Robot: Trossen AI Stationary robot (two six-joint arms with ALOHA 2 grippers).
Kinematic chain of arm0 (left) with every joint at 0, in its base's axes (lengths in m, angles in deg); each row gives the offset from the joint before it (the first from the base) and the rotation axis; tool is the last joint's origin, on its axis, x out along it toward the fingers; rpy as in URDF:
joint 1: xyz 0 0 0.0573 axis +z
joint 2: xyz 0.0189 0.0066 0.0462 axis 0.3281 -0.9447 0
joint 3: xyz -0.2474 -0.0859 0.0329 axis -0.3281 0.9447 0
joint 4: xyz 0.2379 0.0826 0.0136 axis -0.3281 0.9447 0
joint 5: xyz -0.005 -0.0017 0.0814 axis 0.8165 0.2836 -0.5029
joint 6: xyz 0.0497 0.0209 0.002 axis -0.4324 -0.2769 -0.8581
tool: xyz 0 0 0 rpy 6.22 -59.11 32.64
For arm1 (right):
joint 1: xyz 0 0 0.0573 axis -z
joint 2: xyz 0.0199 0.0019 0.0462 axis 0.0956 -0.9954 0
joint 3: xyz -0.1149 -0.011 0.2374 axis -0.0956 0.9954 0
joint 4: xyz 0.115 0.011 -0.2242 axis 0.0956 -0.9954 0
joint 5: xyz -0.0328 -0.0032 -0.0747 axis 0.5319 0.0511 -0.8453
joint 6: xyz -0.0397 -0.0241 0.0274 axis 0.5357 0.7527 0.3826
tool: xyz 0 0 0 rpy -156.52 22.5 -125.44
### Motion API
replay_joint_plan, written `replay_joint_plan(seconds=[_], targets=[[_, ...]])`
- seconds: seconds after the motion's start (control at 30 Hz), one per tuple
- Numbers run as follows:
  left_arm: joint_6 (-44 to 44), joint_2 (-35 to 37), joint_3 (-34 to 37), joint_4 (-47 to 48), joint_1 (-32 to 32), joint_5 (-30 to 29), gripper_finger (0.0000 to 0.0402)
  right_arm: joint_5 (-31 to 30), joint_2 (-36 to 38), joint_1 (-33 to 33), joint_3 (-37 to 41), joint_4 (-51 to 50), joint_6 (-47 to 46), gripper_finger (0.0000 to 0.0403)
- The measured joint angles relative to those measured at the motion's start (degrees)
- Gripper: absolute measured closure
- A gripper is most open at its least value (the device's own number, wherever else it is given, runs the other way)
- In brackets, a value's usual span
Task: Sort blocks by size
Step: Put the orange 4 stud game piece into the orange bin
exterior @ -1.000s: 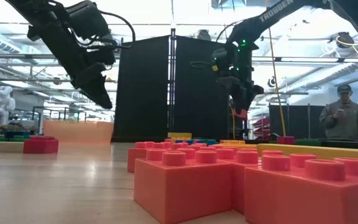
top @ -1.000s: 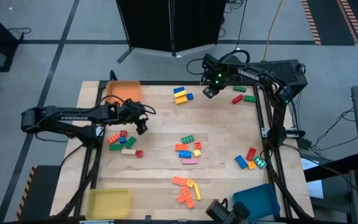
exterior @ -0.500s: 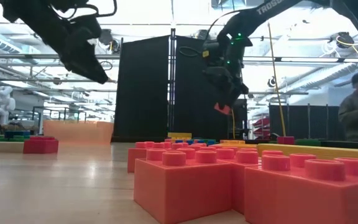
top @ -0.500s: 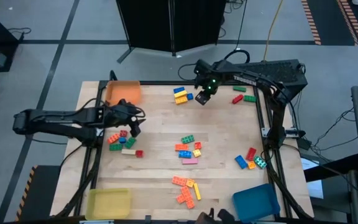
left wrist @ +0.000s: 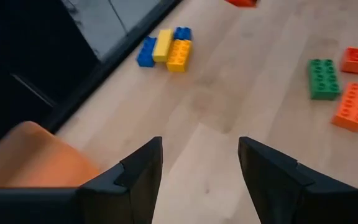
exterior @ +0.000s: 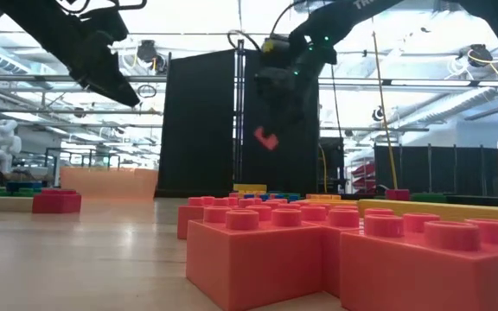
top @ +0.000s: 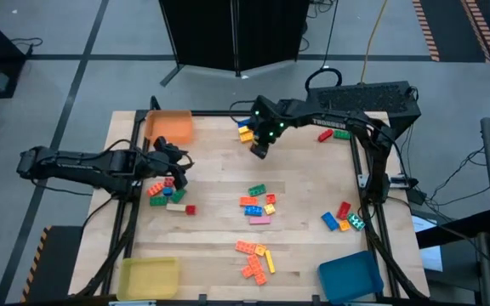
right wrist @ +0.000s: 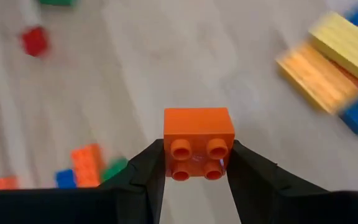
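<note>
My right gripper (top: 259, 151) hangs over the far middle of the table, shut on a small orange-red square block (right wrist: 199, 140), which also shows in the low view (exterior: 267, 138). My left gripper (left wrist: 201, 155) stands open and empty above the table's left side (top: 179, 172), over bare wood near a left cluster of blocks (top: 167, 194). More blocks lie flat on the table: a yellow, blue and orange group (top: 246, 129) at the far edge, a centre cluster (top: 258, 204), a near cluster (top: 255, 259), and a right cluster (top: 343, 218). My right gripper pinches the square block by two opposite side walls (right wrist: 166, 155), one finger on each. The fingers slant down from the table's far right. The block's studded face (right wrist: 197, 160) is turned back toward the wrist, and the block is lifted clear of the table.
An orange tray (top: 170, 126) sits at the far left corner, a yellow tray (top: 149, 276) at the near left, a blue tray (top: 350, 276) at the near right. A red and a green block (top: 330, 134) lie at the far right. Bare wood lies between the clusters.
My right gripper has carried the square block from the far right toward the table's left and slightly nearer, turning and tipping as it went, still shut on the block. My left gripper has drawn back toward the left edge and risen, staying open.
</note>
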Motion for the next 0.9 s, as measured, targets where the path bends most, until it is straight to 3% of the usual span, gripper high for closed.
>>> replay_joint_plan(seconds=[0.33,0.8,0.9], targets=[[-3.15,-0.65,0.02,-3.17,-1.07,-0.63,0.0189,1.53,-0.02,-6.98,5.55,19.24,-3.64,0.0266],[-11.53,-6.38,0.13,-11.82,-4.17,-0.72,0.0189,2.38,-0.06,-14.86,26.58,72.71,-17.9,0.0266],[-13.23,-7.89,0.13,-13.2,-5.08,-1.15,0.0189,3.09,-0.04,-15.14,29.05,79.39,-21.94,0.0266]])
